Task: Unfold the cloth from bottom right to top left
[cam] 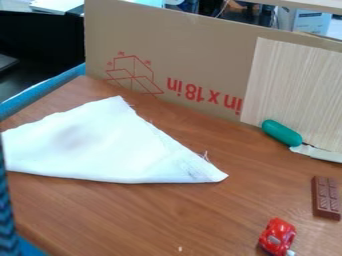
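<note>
The white cloth (pixel 100 142) lies on the table (pixel 153 217), towards 9 o'clock, folded into a rough triangle with one corner near 12 o'clock and a narrow tip at its 4 o'clock. I cannot tell whether the tool is released, clenched or grasping something. The step in hand looks to be taking up that tip, where the loose layer probably ends. Come down from above, pinch just inside the point near the stray threads (pixel 206 157), and try to catch the upper layer alone; pinching both would likely drag the whole cloth. Lift a little, then carry the layer in a low arc towards 10 or 11 o'clock, and let it go once it lies flat. Beyond the 12 o'clock corner the cardboard (pixel 180 52) stands upright, and the blue rim (pixel 50 87) runs at 10 o'clock, so the sweep should end short of both. The red toy car (pixel 277 236) at 5 o'clock, the chocolate bar (pixel 326 197) at 4 and the green object (pixel 282 133) at 3 sit apart from the cloth, off that path.
</note>
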Robot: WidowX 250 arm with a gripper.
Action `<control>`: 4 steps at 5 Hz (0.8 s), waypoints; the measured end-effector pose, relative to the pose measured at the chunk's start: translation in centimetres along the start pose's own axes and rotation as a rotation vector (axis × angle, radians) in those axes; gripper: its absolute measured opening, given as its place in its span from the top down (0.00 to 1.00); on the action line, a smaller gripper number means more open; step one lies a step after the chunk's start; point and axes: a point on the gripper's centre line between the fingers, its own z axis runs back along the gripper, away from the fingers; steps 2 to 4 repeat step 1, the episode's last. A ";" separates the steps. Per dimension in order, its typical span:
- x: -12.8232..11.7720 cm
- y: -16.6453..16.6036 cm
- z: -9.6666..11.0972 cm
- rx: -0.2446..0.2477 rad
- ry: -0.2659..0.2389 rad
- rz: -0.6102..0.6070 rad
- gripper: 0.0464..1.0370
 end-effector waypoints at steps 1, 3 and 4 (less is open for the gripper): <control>0.4 -0.5 1.9 -0.022 -0.001 -0.034 0.04; 0.4 -0.5 1.9 -0.022 -0.001 -0.034 0.04; 0.4 -0.5 1.9 -0.022 -0.001 -0.034 0.04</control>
